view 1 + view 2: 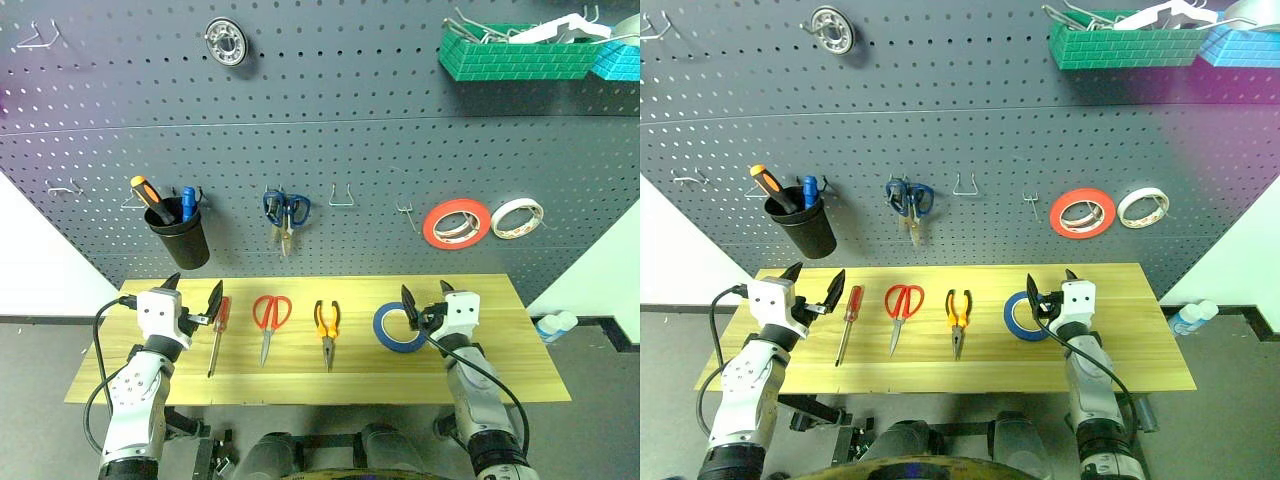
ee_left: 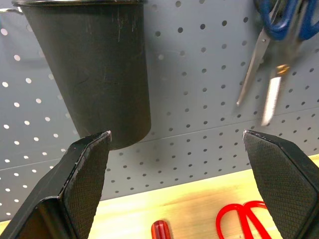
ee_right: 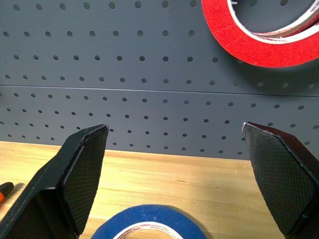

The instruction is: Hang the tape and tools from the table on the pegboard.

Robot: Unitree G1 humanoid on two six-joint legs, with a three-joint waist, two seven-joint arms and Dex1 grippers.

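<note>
On the light wooden table (image 1: 300,385) lie, left to right, a slim screwdriver with a clear red handle (image 1: 218,330), red-handled scissors (image 1: 270,314), orange-and-black pliers (image 1: 326,326) and a blue roll of tape (image 1: 398,328). The dark grey pegboard (image 1: 350,130) rises behind them. My left gripper (image 1: 196,290) hovers open just left of the screwdriver, holding nothing. Open and empty too, my right gripper (image 1: 425,295) hangs over the blue tape's right side. The right wrist view has the tape (image 3: 149,226) low between the open fingers (image 3: 82,174).
On the pegboard hang a black cup (image 1: 180,235) holding an orange-and-black screwdriver (image 1: 145,190), blue-handled scissors (image 1: 285,210), a red-orange tape roll (image 1: 457,222), a white roll (image 1: 517,217) and a green basket (image 1: 515,55). Bare hooks (image 1: 343,195) sit between scissors and rolls.
</note>
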